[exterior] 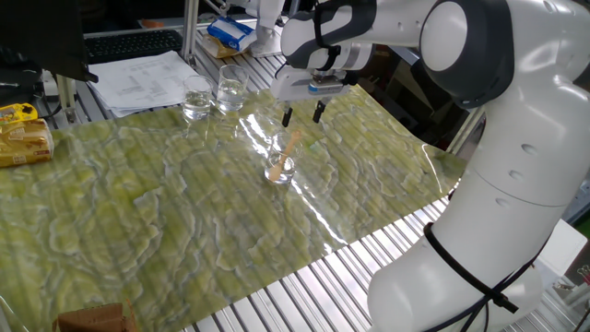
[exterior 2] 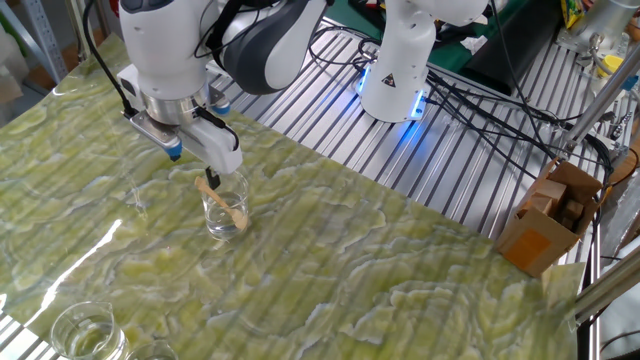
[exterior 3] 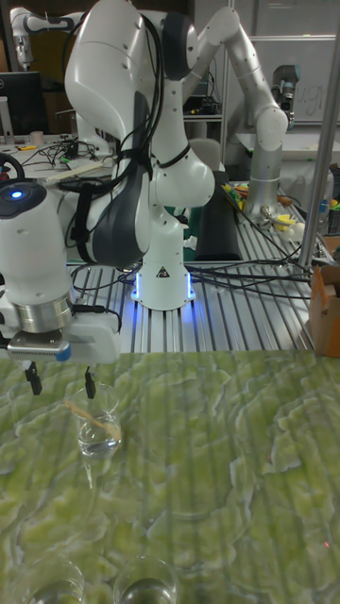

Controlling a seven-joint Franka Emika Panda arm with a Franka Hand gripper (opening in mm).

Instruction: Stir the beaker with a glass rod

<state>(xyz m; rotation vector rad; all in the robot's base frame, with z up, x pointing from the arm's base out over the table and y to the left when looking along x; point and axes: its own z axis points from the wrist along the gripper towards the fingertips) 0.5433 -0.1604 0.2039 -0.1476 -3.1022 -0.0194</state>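
Observation:
The beaker (exterior: 280, 166) (exterior 2: 225, 209) (exterior 3: 98, 427) stands near the middle of the green patterned mat. The wooden stick (exterior: 291, 148) (exterior 2: 221, 201) (exterior 3: 92, 421), pale tan, leans inside it with its upper end over the rim. My gripper (exterior: 303, 115) (exterior 2: 195, 167) (exterior 3: 61, 384) hangs just above the stick's upper end. It is open, its fingers spread to either side and holding nothing.
Two other clear beakers (exterior: 196, 97) (exterior: 230, 88) stand at the mat's far edge, seen in the other fixed view as the near beakers (exterior 2: 88, 330). Papers (exterior: 147, 78) and a yellow package (exterior: 23, 138) lie beyond. A cardboard box (exterior 2: 555, 215) and a second robot base (exterior 2: 400, 70) sit on the slatted table.

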